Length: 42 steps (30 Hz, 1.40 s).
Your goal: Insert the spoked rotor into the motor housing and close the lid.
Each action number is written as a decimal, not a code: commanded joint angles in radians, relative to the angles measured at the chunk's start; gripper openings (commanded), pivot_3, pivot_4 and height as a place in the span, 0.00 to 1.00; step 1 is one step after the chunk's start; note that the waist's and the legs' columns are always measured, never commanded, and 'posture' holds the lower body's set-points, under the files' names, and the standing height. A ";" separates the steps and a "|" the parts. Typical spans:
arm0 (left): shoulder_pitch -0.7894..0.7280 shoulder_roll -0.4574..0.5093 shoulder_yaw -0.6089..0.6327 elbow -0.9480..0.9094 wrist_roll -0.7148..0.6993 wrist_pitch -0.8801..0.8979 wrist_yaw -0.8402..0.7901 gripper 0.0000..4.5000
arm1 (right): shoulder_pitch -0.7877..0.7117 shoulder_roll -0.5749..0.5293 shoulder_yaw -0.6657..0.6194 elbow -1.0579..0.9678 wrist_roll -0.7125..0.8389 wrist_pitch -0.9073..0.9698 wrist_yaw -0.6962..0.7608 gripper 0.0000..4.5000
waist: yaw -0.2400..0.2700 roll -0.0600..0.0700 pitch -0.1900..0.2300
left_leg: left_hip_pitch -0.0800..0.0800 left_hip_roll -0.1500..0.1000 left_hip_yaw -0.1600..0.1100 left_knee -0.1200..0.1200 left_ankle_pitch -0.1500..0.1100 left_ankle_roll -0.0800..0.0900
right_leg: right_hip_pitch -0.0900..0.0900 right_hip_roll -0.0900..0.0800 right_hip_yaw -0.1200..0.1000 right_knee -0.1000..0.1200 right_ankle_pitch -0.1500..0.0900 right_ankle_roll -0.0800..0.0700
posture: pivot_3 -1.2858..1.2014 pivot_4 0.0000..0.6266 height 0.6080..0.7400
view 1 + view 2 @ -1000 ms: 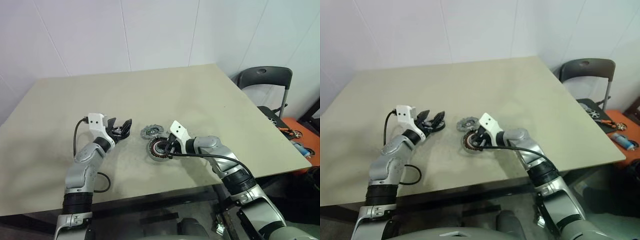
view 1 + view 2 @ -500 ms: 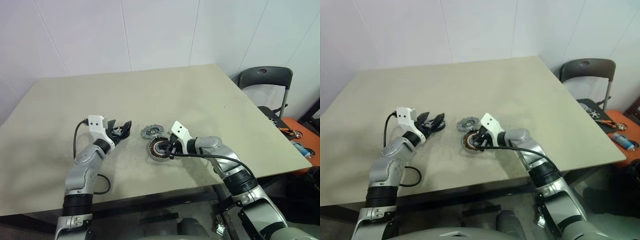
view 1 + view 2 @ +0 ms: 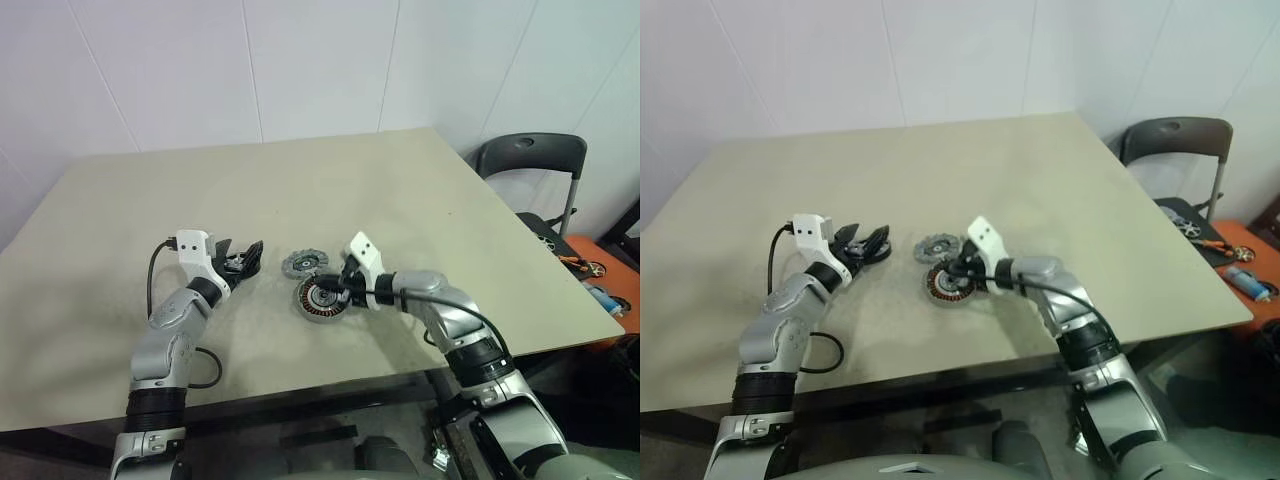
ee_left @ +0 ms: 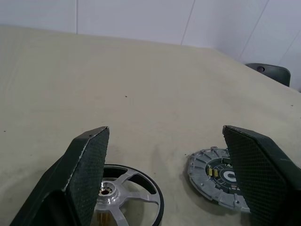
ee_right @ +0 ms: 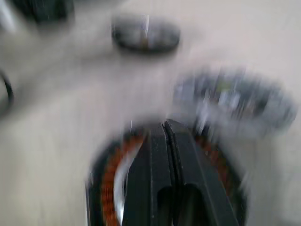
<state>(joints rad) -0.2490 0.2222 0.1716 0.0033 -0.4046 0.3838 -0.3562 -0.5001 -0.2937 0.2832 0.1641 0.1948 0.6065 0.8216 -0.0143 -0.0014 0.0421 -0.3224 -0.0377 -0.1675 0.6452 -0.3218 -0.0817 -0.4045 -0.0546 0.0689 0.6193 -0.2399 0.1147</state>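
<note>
The spoked rotor [image 4: 136, 197], black-rimmed with silver spokes, lies flat on the table between my left gripper's [image 4: 165, 129] open fingers [image 4: 89, 160]. The grey toothed lid [image 3: 303, 264] rests just right of it. In front of the lid lies the motor housing [image 3: 308, 303], with a dark rim and copper windings. My right gripper [image 3: 333, 291] is shut, its tips over the housing's centre; the right wrist view shows the shut fingers [image 5: 164, 155] above the windings [image 5: 113, 188]. Whether the tips touch the housing I cannot tell.
The three parts sit near the front middle of a wide tan table [image 3: 400, 190]. A dark chair [image 3: 528, 160] stands off the table's right corner, with tools on an orange surface [image 3: 590, 265] beyond the right edge.
My right wrist has rolled a little over the motor housing, lifting its white block. The left arm and the three parts have stayed put.
</note>
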 commanded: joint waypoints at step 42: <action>-0.029 0.004 0.007 -0.121 -0.034 0.067 0.030 0.91 | -0.009 0.005 0.022 0.023 0.000 0.020 0.071 0.01 | 0.000 0.000 0.000 | 0.001 0.000 0.000 0.000 0.000 0.000 | 0.001 0.000 0.000 -0.001 0.000 0.000 | 0.52 0.00 1.00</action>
<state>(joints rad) -0.2586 0.2239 0.1729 -0.0691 -0.4254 0.4519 -0.3284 -0.5152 -0.2691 0.2740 0.2130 0.2080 0.6153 0.8709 -0.0139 -0.0014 0.0416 -0.3218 -0.0377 -0.1674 0.6453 -0.3221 -0.0812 -0.4033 -0.0548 0.0690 0.6185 -0.2399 0.1148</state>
